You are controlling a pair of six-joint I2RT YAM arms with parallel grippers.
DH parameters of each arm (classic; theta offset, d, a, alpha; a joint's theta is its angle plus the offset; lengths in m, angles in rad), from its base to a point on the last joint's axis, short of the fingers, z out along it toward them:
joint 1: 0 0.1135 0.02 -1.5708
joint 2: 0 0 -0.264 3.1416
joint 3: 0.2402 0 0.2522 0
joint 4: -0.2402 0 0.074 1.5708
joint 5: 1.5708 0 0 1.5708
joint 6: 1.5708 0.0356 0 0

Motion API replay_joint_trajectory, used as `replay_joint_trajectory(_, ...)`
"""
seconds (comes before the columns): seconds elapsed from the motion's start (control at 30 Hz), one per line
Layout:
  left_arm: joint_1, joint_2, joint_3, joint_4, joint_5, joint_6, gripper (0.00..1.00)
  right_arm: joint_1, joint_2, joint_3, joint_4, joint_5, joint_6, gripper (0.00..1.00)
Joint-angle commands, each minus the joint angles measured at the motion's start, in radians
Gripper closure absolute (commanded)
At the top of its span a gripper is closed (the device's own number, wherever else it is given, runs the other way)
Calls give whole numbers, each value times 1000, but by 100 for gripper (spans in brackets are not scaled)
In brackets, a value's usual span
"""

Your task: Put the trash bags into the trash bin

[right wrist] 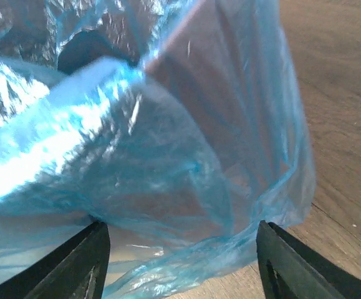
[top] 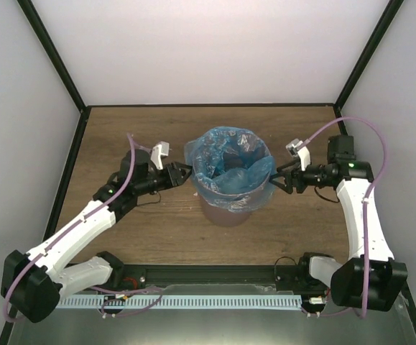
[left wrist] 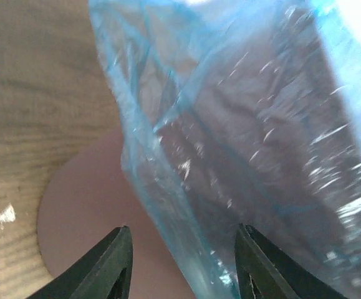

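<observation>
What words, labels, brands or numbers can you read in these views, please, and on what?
None: no readable text shows on the trash bag, the trash bin, the left gripper, the right gripper or the table in any view.

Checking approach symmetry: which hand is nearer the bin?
Right, by a hair. The right hand seems to reach the bag draped over the bin on its right side; the left hand sits just off its left side.

A robotics lab cell: white panels (top: 193,50), black frame posts (top: 52,54), wood-grain table (top: 301,126).
</observation>
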Motion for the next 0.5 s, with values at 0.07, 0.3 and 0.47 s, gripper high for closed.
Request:
replay_joint_trajectory(0.07, -76, 25, -73, 57, -58, -12, 66, 44, 23, -51, 122, 51, 62, 45)
replay_joint_trajectory(0.3, -90, 36, -167, 127, -67, -32, 77, 47, 78, -83, 187, 29, 57, 50)
replay_joint_trajectory(0.47, -90, 45, -204, 139, -92, -20, 77, 83, 108, -134, 289, 32, 99, 50)
